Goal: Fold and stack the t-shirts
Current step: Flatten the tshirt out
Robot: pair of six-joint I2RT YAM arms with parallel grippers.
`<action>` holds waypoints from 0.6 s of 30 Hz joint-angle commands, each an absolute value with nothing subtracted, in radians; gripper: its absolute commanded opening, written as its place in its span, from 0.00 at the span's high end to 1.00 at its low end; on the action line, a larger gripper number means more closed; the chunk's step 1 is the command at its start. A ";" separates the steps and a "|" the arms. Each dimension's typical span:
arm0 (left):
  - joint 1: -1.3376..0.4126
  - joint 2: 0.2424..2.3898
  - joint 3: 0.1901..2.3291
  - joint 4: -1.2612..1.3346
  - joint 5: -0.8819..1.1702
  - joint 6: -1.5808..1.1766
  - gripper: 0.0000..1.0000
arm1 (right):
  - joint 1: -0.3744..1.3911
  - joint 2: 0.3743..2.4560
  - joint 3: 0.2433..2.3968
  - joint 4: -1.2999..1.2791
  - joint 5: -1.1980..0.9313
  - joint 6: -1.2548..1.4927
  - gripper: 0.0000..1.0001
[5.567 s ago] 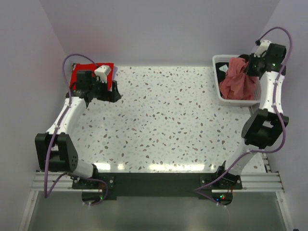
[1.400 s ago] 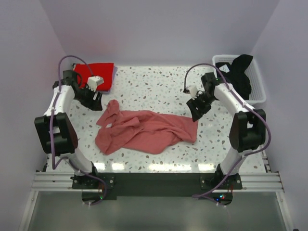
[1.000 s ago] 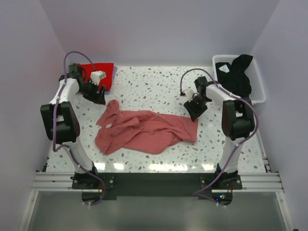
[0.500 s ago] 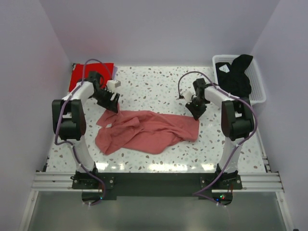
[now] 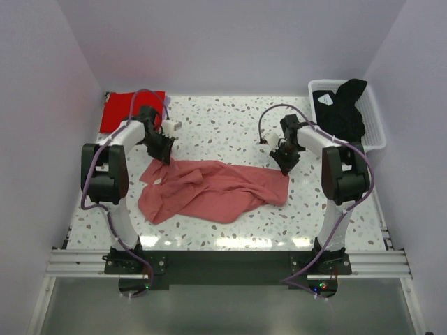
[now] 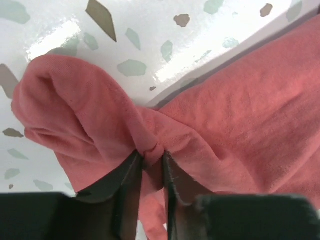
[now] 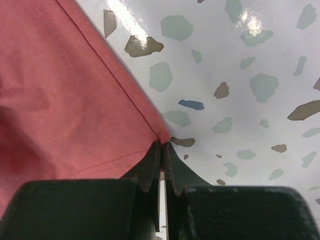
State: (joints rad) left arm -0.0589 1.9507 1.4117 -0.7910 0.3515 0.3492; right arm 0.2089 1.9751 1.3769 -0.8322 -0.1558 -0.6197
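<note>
Right now the salmon-pink t-shirt (image 5: 213,188) is lying crumpled on the middle of the bench (image 5: 230,125). I am clenching the left jaws on a bunched fold at its far left and the right jaws on its far right corner. Further out, the red t-shirt (image 5: 117,112) is sitting folded in the far left corner, and the black t-shirt (image 5: 346,105) is hanging in the basket (image 5: 374,143). One of three is looking done.

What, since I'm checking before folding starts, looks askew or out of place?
The pink shirt lies rumpled and skewed across the table, one end bunched in the left gripper, a hem corner pinched by the right gripper. The black shirt spills over the basket rim. Nothing looks damaged.
</note>
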 commanded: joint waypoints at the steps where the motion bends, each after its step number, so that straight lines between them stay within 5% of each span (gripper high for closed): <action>1: -0.046 1.887 1.454 -0.761 0.311 0.344 0.78 | 0.199 1.951 1.350 -0.829 -0.167 -0.595 1.00; 4: -0.018 1.864 1.535 -0.770 0.305 0.356 0.99 | 0.181 1.939 1.387 -0.807 -0.146 -0.574 1.00; 12: 0.115 1.800 1.776 -0.975 0.431 0.529 1.00 | 0.095 1.875 1.526 -0.860 -0.159 -0.583 1.00; 18: 0.389 1.527 1.402 -1.175 0.420 0.880 1.00 | 0.084 1.689 1.364 -0.943 -0.114 -0.736 1.00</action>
State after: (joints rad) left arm 0.2310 1.6787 1.5745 -0.9764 0.4358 0.6353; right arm 0.0795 1.8042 1.4342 -0.8627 -0.1474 -0.6361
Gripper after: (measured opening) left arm 0.031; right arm 0.015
